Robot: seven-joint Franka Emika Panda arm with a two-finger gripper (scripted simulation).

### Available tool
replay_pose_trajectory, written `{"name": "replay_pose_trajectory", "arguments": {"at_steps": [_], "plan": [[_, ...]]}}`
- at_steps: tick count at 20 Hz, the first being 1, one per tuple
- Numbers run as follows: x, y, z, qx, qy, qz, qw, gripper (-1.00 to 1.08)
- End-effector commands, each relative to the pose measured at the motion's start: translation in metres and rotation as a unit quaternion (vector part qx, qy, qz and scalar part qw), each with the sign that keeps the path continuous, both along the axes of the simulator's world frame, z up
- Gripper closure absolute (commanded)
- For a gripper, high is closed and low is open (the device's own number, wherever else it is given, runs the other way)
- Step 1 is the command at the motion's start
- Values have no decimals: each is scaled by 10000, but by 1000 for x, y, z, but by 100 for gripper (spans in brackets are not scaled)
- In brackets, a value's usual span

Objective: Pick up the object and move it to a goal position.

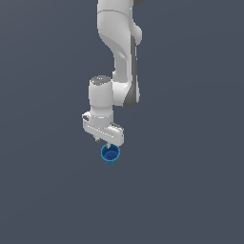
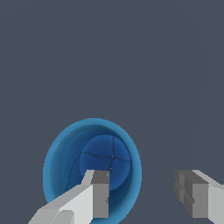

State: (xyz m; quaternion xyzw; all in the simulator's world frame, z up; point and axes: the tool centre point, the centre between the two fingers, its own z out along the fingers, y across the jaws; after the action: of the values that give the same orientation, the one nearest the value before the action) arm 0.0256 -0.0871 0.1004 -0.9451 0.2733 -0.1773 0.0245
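The object is a small bright-blue round cup (image 1: 110, 155) standing upright on the dark grey floor, its hollow facing up. In the wrist view the cup (image 2: 105, 151) fills the lower part of the picture. My white gripper (image 1: 106, 141) hangs just above the cup, at its far edge in the exterior view. The gripper (image 2: 146, 194) is open and empty. One finger (image 2: 99, 199) lies over the cup's hollow. The other finger (image 2: 194, 194) is outside the cup, so the jaws straddle one side of its wall. Whether a finger touches the cup I cannot tell.
The plain dark grey floor (image 1: 190, 190) spreads all around. The white arm (image 1: 121, 43) rises from the gripper toward the top of the exterior view. No goal marker shows.
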Motion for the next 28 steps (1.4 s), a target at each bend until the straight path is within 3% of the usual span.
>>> {"name": "replay_pose_trajectory", "arguments": {"at_steps": [1, 11, 12, 28], "plan": [[1, 0, -3, 0, 0, -2, 10000, -20], [8, -2, -25, 5, -11, -17, 10000, -20], [8, -2, -25, 5, -11, -17, 10000, 108], [3, 2, -22, 5, -11, -17, 10000, 108]]}}
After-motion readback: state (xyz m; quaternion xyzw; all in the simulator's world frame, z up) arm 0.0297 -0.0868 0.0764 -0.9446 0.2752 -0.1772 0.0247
